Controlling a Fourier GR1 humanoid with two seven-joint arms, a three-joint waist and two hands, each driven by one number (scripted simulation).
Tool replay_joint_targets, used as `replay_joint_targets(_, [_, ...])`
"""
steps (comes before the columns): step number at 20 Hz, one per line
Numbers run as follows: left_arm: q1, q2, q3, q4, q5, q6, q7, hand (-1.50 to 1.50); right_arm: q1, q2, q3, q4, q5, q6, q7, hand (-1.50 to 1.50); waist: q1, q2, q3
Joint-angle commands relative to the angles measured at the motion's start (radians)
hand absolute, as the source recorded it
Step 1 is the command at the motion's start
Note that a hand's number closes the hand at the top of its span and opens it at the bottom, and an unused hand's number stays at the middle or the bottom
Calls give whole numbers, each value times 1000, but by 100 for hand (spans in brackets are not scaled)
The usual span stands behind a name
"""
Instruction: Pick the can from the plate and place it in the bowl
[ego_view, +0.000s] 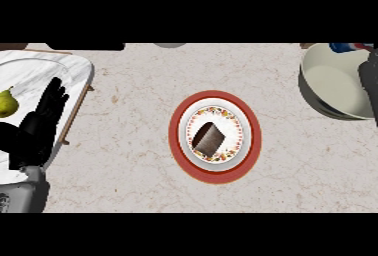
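Observation:
A dark brown can (209, 138) lies tilted in the middle of a red-rimmed plate (179, 115) with a flowered inner ring, at the counter's centre. The cream bowl (332, 82) stands at the far right, partly cut off by the view's edge. My left hand (40, 125) rests open at the left, fingers up, well apart from the plate. Over the bowl's right side, a dark grey strip at the right edge is part of my right hand (370, 85); too little of it shows to read its shape. Neither hand touches the can.
Under my left hand lies a white marble board (70, 65) carrying a green pear (6, 102). A blue, red and white object (353, 47) sits at the bowl's far rim. Bare counter (295, 160) lies between plate and bowl.

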Motion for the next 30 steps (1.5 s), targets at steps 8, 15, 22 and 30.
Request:
replay_joint_targets(8, [15, 11, 14, -4, 7, -30, -14, 0, 65, -115, -166, 283, -142, 78, -116, -150, 13, 7, 1])
replay_joint_targets(15, [-7, -2, 20, 48, -8, -22, -41, 0, 92, -67, -260, 216, -290, 34, -344, -150, -5, 0, 0])
replay_joint_targets(22, [-22, 17, 54, 48, 3, -8, 0, 0, 114, -48, -504, -4, -579, -107, -560, -150, -51, -15, 1])
replay_joint_targets(30, [76, 19, 63, -14, 24, -45, -5, 0, 477, -36, -600, -283, -788, 139, -584, -150, -48, -19, -2])
